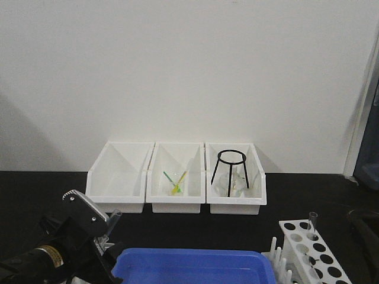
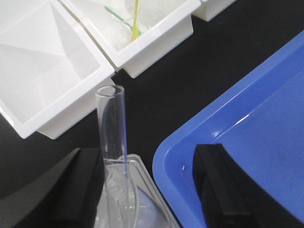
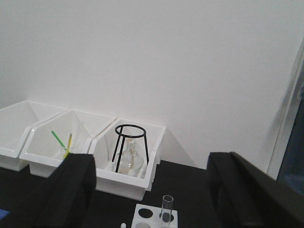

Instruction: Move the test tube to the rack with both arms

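Jaws on our left gripper [image 2: 149, 156] stand wide apart in the left wrist view and grip nothing. The test tube [image 2: 112, 123] rises upright between them, close against one jaw and well clear of the other, with its foot in a clear beaker [image 2: 118, 204]. A blue tray [image 2: 256, 118] lies just beside it on the black table [image 2: 190, 61], with white bins [image 2: 47, 71] beyond. In the right wrist view our right gripper [image 3: 152, 156] is just as wide open and empty. It points level toward the far end of the rack [image 3: 147, 216], where another tube [image 3: 167, 204] stands in a hole. The front view puts our tube low on the left by the left arm and the rack low on the right, with the tray between them and well apart from each other. We judge that we are at the first pick, with the tube lined up but not yet grasped. Next we need to close gently and squarely on the glass and lift it straight up out of the beaker. Then we carry it across the tray and pass it to the right gripper, which needs a free hole.
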Tool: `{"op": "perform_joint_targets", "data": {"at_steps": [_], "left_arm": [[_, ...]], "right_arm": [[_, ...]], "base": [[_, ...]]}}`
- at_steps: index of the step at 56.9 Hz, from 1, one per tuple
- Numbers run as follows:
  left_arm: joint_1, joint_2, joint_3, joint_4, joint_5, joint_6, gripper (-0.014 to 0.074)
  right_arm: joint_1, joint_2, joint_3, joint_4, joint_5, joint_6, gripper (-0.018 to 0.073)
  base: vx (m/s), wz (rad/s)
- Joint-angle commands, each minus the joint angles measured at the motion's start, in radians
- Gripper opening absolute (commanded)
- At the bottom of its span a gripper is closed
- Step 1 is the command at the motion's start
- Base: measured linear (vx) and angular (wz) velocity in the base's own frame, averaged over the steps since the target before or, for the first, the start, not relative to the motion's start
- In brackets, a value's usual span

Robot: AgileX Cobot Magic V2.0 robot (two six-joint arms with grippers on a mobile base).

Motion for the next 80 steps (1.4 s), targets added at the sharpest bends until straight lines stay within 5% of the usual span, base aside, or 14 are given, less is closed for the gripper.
{"op": "perform_joint_targets", "data": {"at_steps": [1, 13, 23, 29, 37, 51, 64, 80], "left_arm": [[-0.004, 0.0, -0.058, -0.011, -0.101, -0.014, 0.0512], [0.003, 0.081, -0.169, -0.014, -0.1, -0.014, 0.0512], [0.023, 0.139, -0.218, -0.125, -0.098, -0.011, 0.0512], [0.023, 0.145, -0.217, -0.109, -0.1, -0.003, 0.049], [0.023, 0.145, -0.217, -0.084, -0.114, 0.01, 0.0368], [0.023, 0.145, -0.217, -0.088, -0.115, 0.022, -0.0005], [0.023, 0.038, -0.218, -0.088, -0.097, 0.022, -0.0008], [0.009, -0.27, -0.347, -0.089, 0.221, -0.021, -0.0008]], "right_arm": [[0.001, -0.001, -0.029, -0.012, -0.102, -0.003, 0.0531], [0.001, -0.001, -0.029, -0.012, -0.107, -0.01, 0.0531], [0.001, -0.001, -0.029, -0.012, -0.107, -0.01, 0.0531], [0.001, -0.001, -0.029, -0.012, -0.107, -0.01, 0.0531], [0.001, -0.001, -0.029, -0.012, -0.107, -0.01, 0.0531], [0.001, -0.001, -0.029, -0.012, -0.107, -0.01, 0.0531], [0.001, -0.001, -0.029, -0.012, -0.106, -0.01, 0.0531], [0.02, -0.001, -0.029, -0.041, -0.103, 0.039, 0.0531]], "base": [[0.0, 0.0], [0.0, 0.0], [0.0, 0.0], [0.0, 0.0], [0.0, 0.0], [0.0, 0.0], [0.0, 0.0], [0.0, 0.0]]}}
